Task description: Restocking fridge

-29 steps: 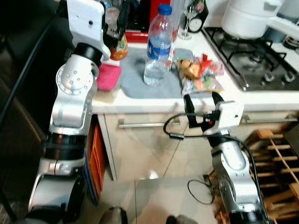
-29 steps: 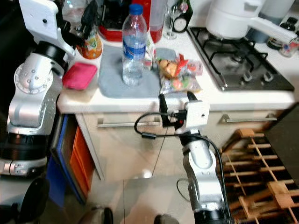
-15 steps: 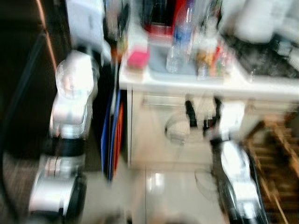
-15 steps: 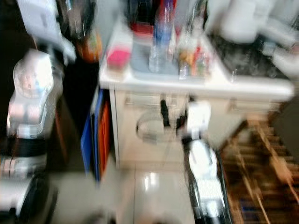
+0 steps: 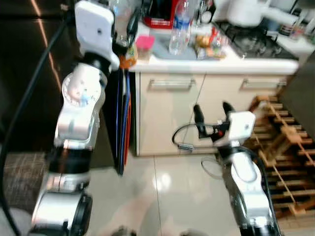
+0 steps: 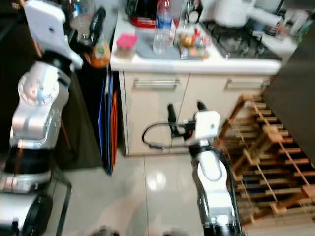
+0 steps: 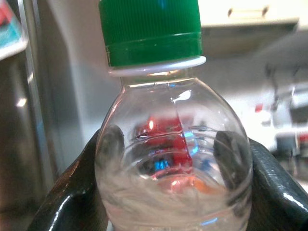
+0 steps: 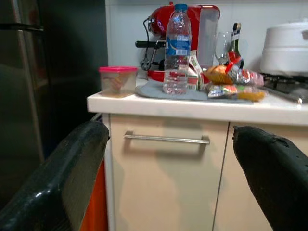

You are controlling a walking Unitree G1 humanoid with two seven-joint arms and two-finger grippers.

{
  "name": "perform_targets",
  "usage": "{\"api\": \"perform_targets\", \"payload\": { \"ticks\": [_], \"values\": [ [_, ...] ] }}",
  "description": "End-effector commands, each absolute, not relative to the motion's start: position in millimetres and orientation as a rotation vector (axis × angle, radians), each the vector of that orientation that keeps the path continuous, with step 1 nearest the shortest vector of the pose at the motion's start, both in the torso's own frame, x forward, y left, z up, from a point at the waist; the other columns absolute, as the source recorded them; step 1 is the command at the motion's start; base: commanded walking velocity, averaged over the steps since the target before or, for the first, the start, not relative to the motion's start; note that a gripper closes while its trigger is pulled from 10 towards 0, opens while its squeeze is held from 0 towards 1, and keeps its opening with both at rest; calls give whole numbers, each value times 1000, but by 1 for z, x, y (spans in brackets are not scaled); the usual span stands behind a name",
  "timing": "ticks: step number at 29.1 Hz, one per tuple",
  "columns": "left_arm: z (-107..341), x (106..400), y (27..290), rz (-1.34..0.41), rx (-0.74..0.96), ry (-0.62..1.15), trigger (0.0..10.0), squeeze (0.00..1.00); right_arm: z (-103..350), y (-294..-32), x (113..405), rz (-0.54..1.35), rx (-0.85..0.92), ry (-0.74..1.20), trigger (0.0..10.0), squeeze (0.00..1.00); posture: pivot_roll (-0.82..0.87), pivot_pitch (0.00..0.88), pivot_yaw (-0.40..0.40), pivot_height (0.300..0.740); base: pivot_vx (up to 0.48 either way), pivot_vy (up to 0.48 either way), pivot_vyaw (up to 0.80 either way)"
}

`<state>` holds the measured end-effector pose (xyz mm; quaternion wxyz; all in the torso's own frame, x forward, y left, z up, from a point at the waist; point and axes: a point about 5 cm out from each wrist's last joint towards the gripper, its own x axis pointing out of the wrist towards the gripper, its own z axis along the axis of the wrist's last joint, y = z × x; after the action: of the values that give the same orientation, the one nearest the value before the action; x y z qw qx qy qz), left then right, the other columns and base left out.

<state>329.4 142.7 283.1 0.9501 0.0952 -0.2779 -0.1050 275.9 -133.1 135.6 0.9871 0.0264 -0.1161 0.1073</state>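
Change: a second ago the robot stood close against the counter, looking down on its top; now the whole counter front with both drawer handles is in sight and the floor tiles spread out below, so the robot has stepped back and the camera with it. The things on the counter look to lie as they did.

Meaning for the task: I'd judge this as the carry step, one item taken from the counter and the robot backing off to turn toward the fridge. Nothing has been stocked yet as far as these views tell.

Left gripper: raised high at the robot's left, beside the counter's end, its two black fingers clamped on either side of the juice bottle.

Juice bottle: clear plastic with a green cap, upright in that grasp; from the head views an orange base shows at the fingers. It is off the counter, in the air.

Right gripper: held low in front of the cabinet doors, fingers spread wide apart, holding nothing.

Left behind: a water bottle with a blue cap, a pink-lidded tub and a bag of groceries stand on the counter, well apart from either gripper.

Fridge: the dark panel at the robot's left may be it; I cannot tell.
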Motion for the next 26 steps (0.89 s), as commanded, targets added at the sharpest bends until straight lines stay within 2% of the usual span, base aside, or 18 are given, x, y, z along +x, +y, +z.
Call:
{"api": "perform_targets", "payload": {
  "ticks": [1, 2, 4, 7, 9, 13, 17, 20, 26],
  "values": [
    [280, 326, 138, -229, 177, -550, 10000, 0, 130, -141, 275, 189, 43, -210, 10000, 0, -71, 0, 0, 740, -292, 0, 0],
    [280, 326, 138, -229, 177, -550, 10000, 0, 130, -141, 275, 189, 43, -210, 10000, 0, -71, 0, 0, 740, -292, 0, 0],
    [238, 316, 143, -223, 131, -397, 10000, 0, 118, -149, 272, 156, 49, -154, 10000, 0, -69, 0, 7, 740, -139, 0, 0],
    [217, 310, 146, -218, 100, -316, 10000, 0, 111, -153, 270, 134, 43, -124, 10000, 0, -66, 0, 5, 740, 0, 0, 0],
    [164, 291, 153, -220, 58, -140, 10000, 0, 93, -167, 265, 73, 6, -49, 10000, 0, -51, 0, 4, 740, 0, 0, 0],
    [100, 266, 167, -202, 28, 64, 10000, 0, 78, -174, 260, 54, -41, 7, 10000, 0, -45, 0, -1, 740, 0, 0, 0],
    [82, 258, 171, -189, 41, 116, 10000, 0, 75, -169, 260, 71, -33, 19, 10000, 0, -41, 0, -7, 740, 0, 0, 0],
    [74, 252, 169, -190, 98, 126, 10000, 0, 75, -157, 262, 119, -34, 12, 10000, 0, -45, 0, -16, 740, 0, 0, -752],
    [86, 260, 175, -143, 170, 61, 10000, 0, 72, -149, 263, 149, -37, 6, 10000, 0, -24, 0, -20, 740, 0, 0, -752]
  ]
}}
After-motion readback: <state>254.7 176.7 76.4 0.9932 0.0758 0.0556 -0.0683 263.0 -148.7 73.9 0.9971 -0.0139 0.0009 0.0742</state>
